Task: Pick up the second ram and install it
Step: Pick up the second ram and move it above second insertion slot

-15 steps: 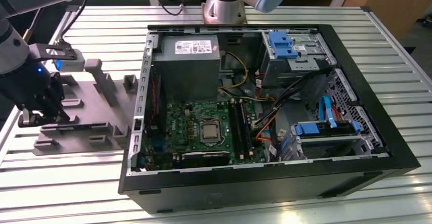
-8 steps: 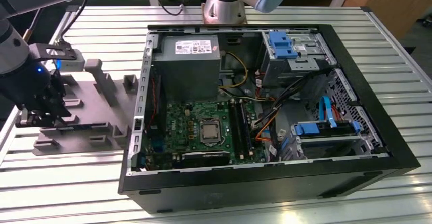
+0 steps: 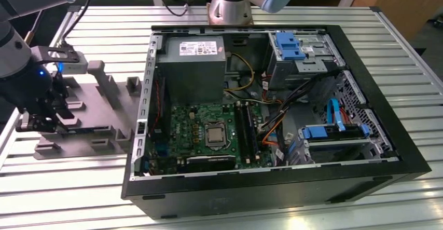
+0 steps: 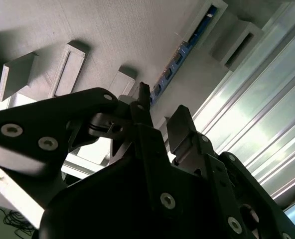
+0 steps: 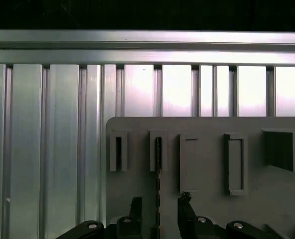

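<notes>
In the exterior view the pincer (image 3: 40, 122) hangs over a grey holder (image 3: 93, 103) by the desk (image 3: 69, 188) edge at the exterior view's left. In the second wrist view its fingers (image 4: 180, 124) stand apart, holding nothing, near the second ram (image 4: 180, 54), upright in a holder slot. In the first wrist view the second ram runs edge-on between the parted fingers.

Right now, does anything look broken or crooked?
Nothing stands out. The second ram sits straight in its slot in the grey holder, and the open gripper hangs with a finger on each side of it.
</notes>
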`<state>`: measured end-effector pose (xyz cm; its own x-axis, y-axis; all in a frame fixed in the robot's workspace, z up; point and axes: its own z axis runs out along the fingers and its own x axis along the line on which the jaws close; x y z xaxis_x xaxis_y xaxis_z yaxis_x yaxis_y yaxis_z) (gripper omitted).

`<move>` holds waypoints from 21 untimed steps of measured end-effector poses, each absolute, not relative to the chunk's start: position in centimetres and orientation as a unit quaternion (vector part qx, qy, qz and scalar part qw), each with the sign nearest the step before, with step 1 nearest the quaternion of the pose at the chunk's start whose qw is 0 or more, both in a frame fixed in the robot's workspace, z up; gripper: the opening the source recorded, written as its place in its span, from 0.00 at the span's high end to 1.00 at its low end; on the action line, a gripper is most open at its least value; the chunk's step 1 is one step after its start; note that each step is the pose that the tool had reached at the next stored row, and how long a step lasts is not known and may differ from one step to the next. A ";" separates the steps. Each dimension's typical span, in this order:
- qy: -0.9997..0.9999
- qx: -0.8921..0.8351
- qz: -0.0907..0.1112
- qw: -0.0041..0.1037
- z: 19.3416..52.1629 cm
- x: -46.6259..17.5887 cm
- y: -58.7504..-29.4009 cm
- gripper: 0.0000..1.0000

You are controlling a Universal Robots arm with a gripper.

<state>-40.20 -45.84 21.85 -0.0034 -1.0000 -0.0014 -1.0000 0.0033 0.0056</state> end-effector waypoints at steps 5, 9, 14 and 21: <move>-0.708 0.706 -0.001 0.000 21.2 -40.2 -45.8 0.58; -0.708 0.706 0.000 -0.001 20.7 -40.2 -45.8 0.58; -0.708 0.706 0.002 -0.002 20.2 -40.2 -45.8 0.58; -0.708 0.706 0.003 -0.003 19.9 -40.2 -45.8 0.58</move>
<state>-40.22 -45.84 19.92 -0.0033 -1.0000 0.0004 -1.0000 0.0033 -0.0092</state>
